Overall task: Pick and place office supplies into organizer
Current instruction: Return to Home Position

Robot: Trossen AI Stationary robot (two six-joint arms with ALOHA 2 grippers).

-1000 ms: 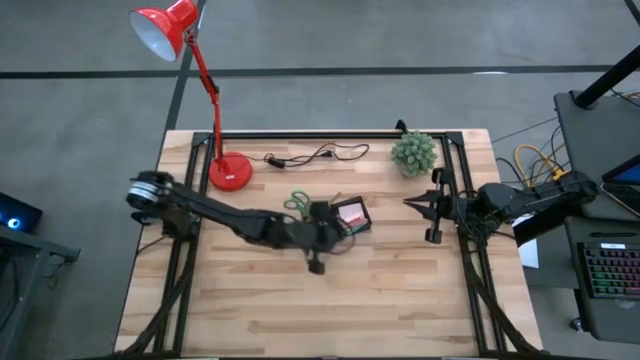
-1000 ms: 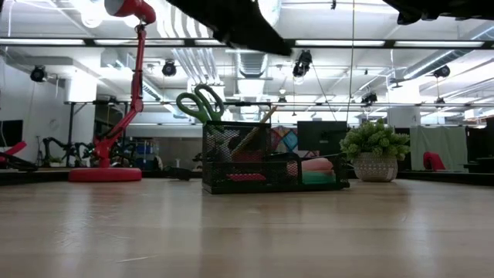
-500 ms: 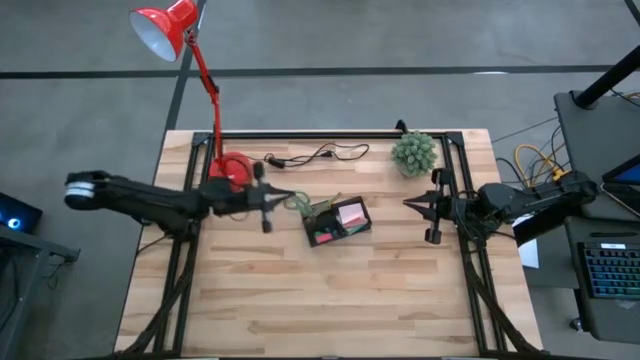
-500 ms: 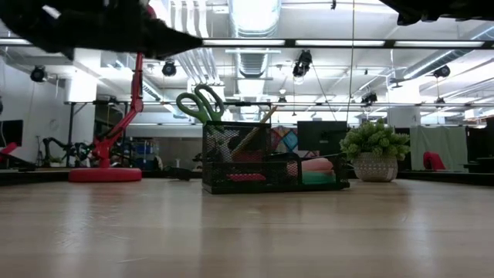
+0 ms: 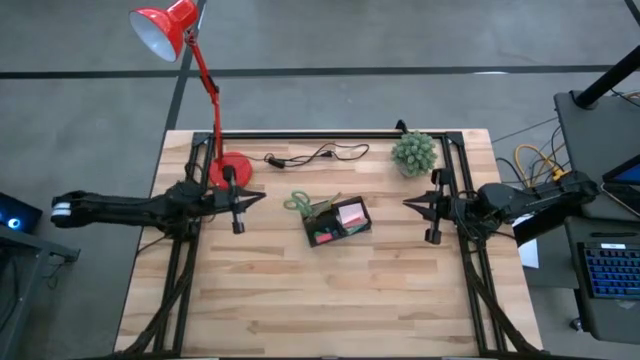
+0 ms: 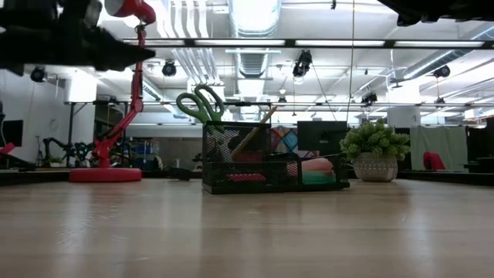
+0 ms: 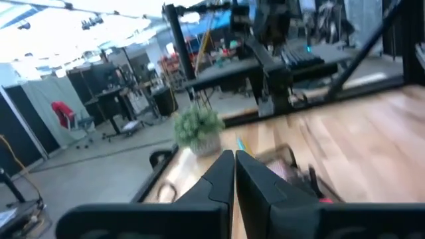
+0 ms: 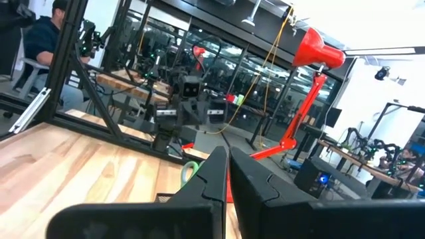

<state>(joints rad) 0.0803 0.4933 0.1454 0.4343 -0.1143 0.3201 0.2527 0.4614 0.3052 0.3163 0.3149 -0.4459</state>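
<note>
We judge this to be the parking stage. The small black wire-mesh organizer tray (image 6: pixel 224 154) sits near the middle of the pale wooden bench (image 5: pixel 330 300), and we see nothing loose on the boards around it. The green-handled scissors (image 5: pixel 297 203) stand handles-up in its taller compartment and lean out over the rim (in the low view the loops rise well above the mesh). A yellow pencil (image 6: pixel 258 127) slants beside them, and the pink sticky-note pad (image 5: pixel 352 214) lies in the lower compartment.

The left tool (image 5: pixel 258 198) hangs above the bench's left side, just beside the red desk lamp's round base (image 5: pixel 230 173) and well apart from the tray. Its fingers (image 7: pixel 218 180) are pressed together on nothing, which suits an arm with no load to carry. The right tool (image 5: pixel 408 204) waits at the right edge, likewise clenched and empty, near the small green potted plant (image 5: pixel 414 152) but apart from it.
</note>
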